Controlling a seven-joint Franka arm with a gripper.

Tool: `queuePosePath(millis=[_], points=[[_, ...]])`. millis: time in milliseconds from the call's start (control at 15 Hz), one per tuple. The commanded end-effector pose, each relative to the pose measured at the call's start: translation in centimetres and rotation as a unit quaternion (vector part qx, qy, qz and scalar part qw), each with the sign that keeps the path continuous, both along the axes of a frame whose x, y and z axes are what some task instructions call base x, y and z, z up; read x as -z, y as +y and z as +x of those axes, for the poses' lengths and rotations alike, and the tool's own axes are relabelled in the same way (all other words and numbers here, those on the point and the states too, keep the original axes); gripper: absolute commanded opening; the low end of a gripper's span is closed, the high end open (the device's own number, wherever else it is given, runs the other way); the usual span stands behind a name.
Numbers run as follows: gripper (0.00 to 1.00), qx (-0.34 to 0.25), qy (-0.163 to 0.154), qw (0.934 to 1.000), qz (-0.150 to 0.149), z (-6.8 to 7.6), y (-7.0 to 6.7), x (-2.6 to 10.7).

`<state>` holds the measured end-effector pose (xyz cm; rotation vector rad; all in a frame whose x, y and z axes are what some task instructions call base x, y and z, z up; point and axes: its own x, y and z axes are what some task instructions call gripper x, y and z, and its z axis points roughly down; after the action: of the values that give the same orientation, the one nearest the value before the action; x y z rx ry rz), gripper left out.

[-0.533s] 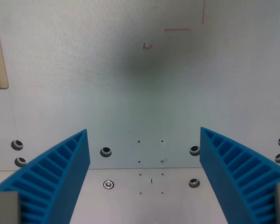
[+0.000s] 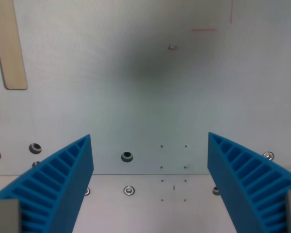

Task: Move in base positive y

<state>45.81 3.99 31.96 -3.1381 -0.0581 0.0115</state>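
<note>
My gripper (image 2: 150, 145) is open and empty. Its two blue ribbed fingers stand wide apart, one at the wrist view's left (image 2: 63, 179) and one at the wrist view's right (image 2: 242, 174). Between them I see only the pale grey table plate (image 2: 150, 97) with a dark soft shadow in its middle. No object lies between the fingers.
A beige strip (image 2: 10, 46) lies at the upper left. Thin red marks (image 2: 203, 30) are drawn at the upper right. Several bolt holes and screws dot the plate, such as one hole (image 2: 127, 156) and one screw (image 2: 129, 190). A seam crosses the plate near the bottom.
The whole scene has shifted to the wrist view's right, so the camera has moved. More of the beige strip shows now. The fingers stand as before.
</note>
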Motion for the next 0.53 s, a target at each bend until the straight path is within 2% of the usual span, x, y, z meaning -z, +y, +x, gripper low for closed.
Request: queuePosePath(millis=[67,533], points=[[1.00,0.006,-0.002,1.0000,-0.003,0.3,1.3,-0.1],[1.00,0.006,-0.002,1.0000,-0.003,0.5,4.8,-0.1]])
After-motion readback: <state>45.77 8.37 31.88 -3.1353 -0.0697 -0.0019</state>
